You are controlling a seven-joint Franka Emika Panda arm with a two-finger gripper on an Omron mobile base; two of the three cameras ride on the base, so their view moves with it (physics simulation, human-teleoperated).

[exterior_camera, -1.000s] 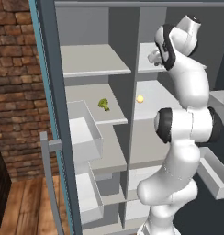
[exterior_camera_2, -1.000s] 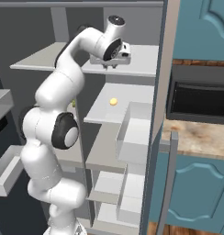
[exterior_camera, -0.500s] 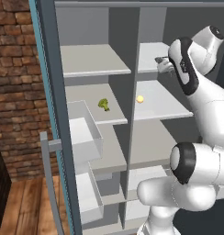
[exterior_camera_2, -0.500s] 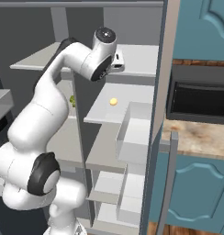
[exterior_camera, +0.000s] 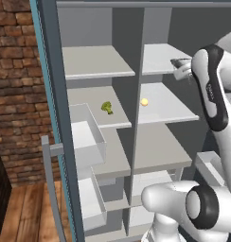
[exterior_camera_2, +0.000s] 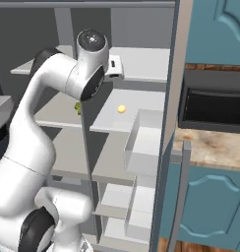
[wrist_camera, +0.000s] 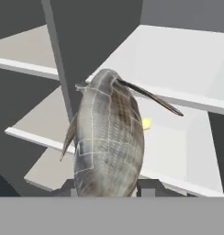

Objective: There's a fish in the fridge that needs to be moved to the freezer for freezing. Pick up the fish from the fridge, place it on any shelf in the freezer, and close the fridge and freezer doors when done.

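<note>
Fish (wrist_camera: 109,137) sits clamped in the hand (wrist_camera: 109,188), sticking out past its fingertips toward the shelves, so it could clip that divider ahead and slip loose.

Brick wall (exterior_camera: 15,85), wood floor (exterior_camera: 22,212) left; teal cabinets (exterior_camera_2: 210,197), stone counter (exterior_camera_2: 215,147) right

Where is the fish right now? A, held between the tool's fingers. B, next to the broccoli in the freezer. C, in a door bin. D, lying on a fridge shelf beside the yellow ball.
A: in the hand view the fish stands between the two finger tips of the tool, up in front of the shelves.
</note>
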